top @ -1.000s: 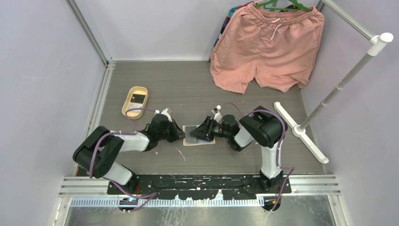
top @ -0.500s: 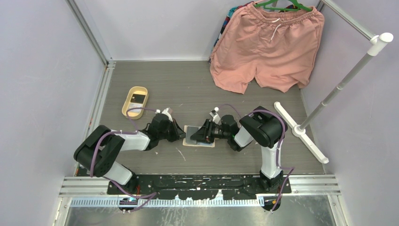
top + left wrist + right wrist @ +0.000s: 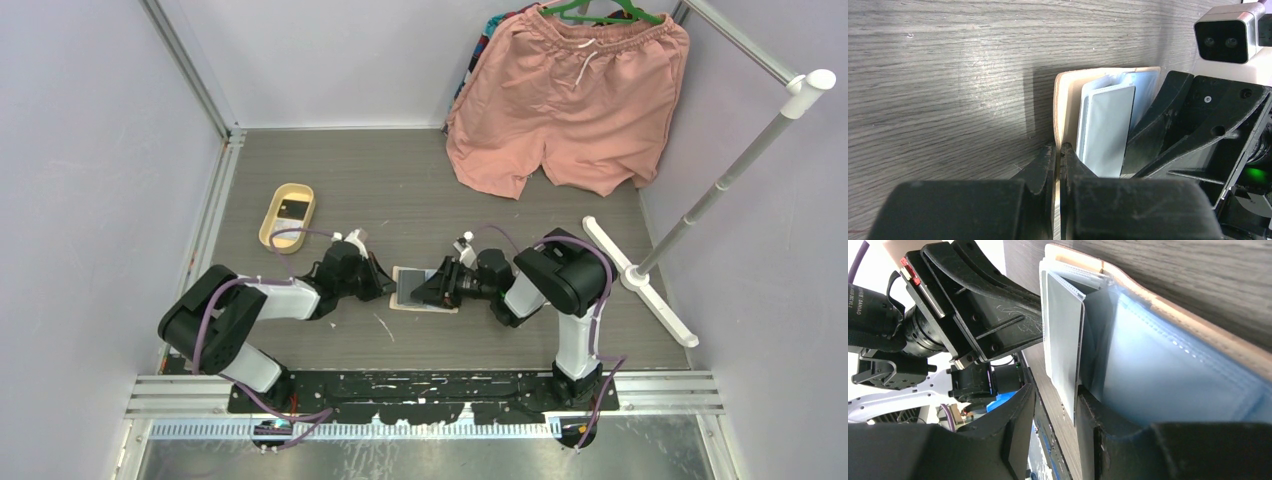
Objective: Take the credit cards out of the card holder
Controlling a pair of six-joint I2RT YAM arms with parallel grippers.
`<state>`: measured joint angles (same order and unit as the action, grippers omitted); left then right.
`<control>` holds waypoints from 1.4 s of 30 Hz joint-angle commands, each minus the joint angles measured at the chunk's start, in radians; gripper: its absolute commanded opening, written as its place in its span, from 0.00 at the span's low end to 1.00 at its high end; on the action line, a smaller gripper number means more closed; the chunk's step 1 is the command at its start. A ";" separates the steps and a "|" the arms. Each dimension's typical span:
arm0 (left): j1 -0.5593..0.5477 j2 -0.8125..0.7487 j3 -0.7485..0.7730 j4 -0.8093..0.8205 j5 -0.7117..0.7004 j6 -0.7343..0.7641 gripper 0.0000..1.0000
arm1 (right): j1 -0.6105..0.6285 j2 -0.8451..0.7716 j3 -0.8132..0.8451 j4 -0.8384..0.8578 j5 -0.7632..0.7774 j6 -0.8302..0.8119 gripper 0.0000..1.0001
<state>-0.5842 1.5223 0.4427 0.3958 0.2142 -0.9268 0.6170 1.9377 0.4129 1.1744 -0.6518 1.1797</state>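
"Tan cover, blue-grey lining: is that the card holder (image 3: 430,306) lying open between the two arms?"

"Yes. It lies flat on the grey wood-grain table (image 3: 400,190), about the middle from left to right and a little toward the near edge. The left gripper (image 3: 388,286) meets it from the left, the right gripper (image 3: 426,291) from the right."

"How do the left one's fingers stand?"

"Its wrist view shows them pressed almost together at the holder's left edge, with the tan cover running down into the thin slit between them. They pinch the cover."

"And the right?"

"Those fingers (image 3: 1088,425) are parted. A pale grey card (image 3: 1063,330) stands part way out of a pocket. Its lower corner sits between the two fingers, close against one of them, and a gap shows between the card and the other. The card is straddled, not clamped."

"Are more cards tucked inside?"

"Thin pale edges sit behind that card in the same pocket. How many there are, I cannot tell."

"What else is on the table?"

"A cream-yellow oval tray (image 3: 270,228) sits well apart from the holder, to the left and farther back, with a dark card (image 3: 293,209) lying in it. Pink shorts (image 3: 565,100) hang at the far right, their hems reaching the table."
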 commanded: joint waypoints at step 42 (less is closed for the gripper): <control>-0.004 0.076 -0.037 -0.171 -0.103 0.042 0.07 | -0.057 -0.402 0.017 -0.824 0.247 -0.364 0.50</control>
<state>-0.5880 1.5406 0.4416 0.4297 0.2138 -0.9356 0.5621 1.5551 0.3977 0.5514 -0.4992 0.9180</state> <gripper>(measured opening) 0.019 0.494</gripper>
